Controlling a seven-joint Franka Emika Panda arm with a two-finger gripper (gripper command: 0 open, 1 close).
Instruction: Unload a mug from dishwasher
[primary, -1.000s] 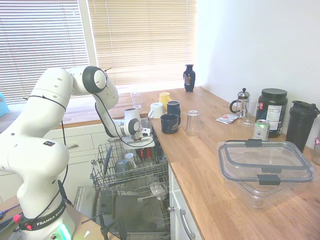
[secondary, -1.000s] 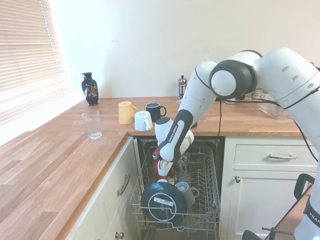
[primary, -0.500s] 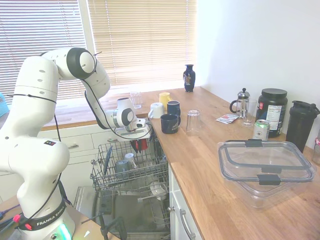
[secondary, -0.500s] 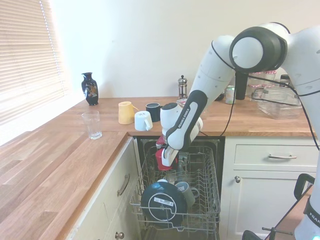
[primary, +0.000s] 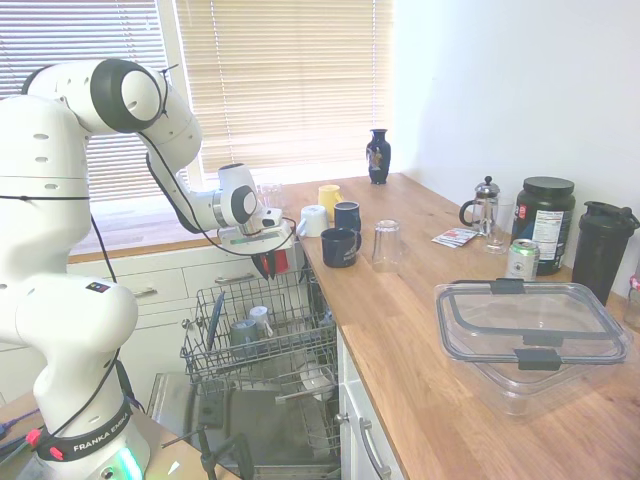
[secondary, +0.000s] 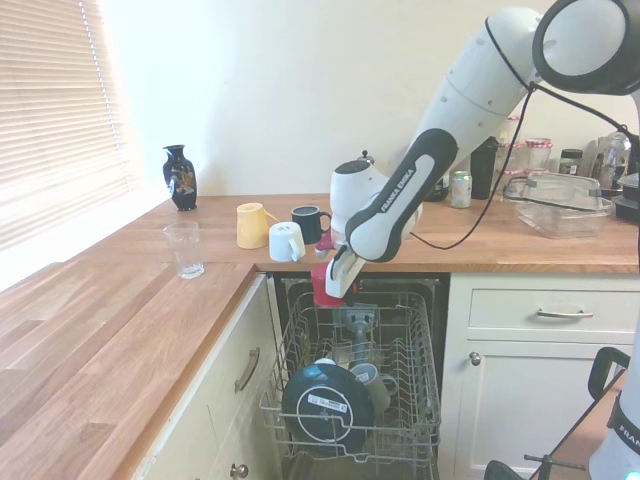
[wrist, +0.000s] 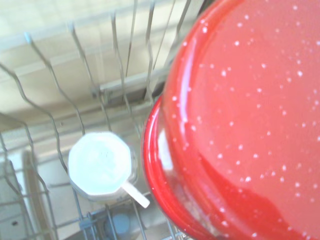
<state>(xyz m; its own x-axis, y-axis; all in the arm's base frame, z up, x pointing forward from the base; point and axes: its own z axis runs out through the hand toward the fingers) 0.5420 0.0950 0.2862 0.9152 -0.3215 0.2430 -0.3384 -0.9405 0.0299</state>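
The red mug (primary: 280, 262) hangs in the air above the dishwasher's wire rack (primary: 262, 345), about level with the counter edge. My gripper (primary: 270, 262) is shut on it, reaching down from the white wrist. From the other side the mug (secondary: 324, 286) shows just below the counter lip, held by the gripper (secondary: 334, 282) over the rack (secondary: 405, 395). The mug's glossy speckled red side (wrist: 240, 125) fills most of the wrist view, with rack wires behind it. The dishwasher door (primary: 270, 440) lies dropped open.
The rack holds a grey mug (primary: 243, 331), a white cup (wrist: 102, 167) and a dark round lid (secondary: 322, 402). On the wooden counter (primary: 400, 340) stand a white mug (primary: 313, 220), two navy mugs (primary: 340, 246), a yellow mug (primary: 329, 198), a glass (primary: 386, 243) and a clear container (primary: 530, 325).
The arm has risen and lifted the red mug out of the rack, from among the wires up to counter height. The grip has stayed shut on it.
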